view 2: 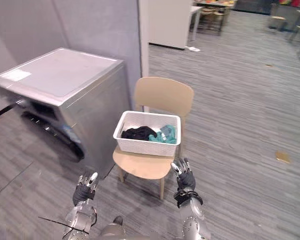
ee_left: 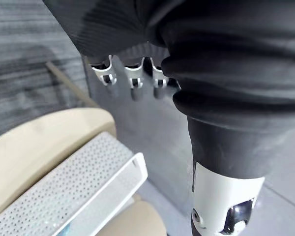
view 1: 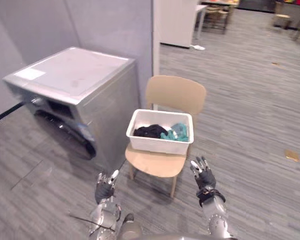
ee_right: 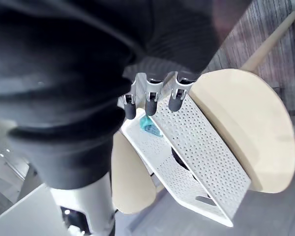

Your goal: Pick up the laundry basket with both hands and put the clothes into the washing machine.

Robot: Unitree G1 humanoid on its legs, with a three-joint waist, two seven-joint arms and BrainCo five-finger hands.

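Both the left hand (view 1: 105,188) and right hand (view 1: 204,176) hover open and empty, short of the laundry basket (view 1: 157,145) on the chair (view 1: 175,93), apparently spaced to take its two ends.

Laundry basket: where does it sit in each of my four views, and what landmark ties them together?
Left eye view: white laundry basket at centre, on the beige chair.
Right eye view: just left of centre, on the same seat.
Left wrist view: perforated wall beyond the left hand's fingers.
Right wrist view: perforated wall just past the right hand's fingers.
Shared landmark: the beige chair.
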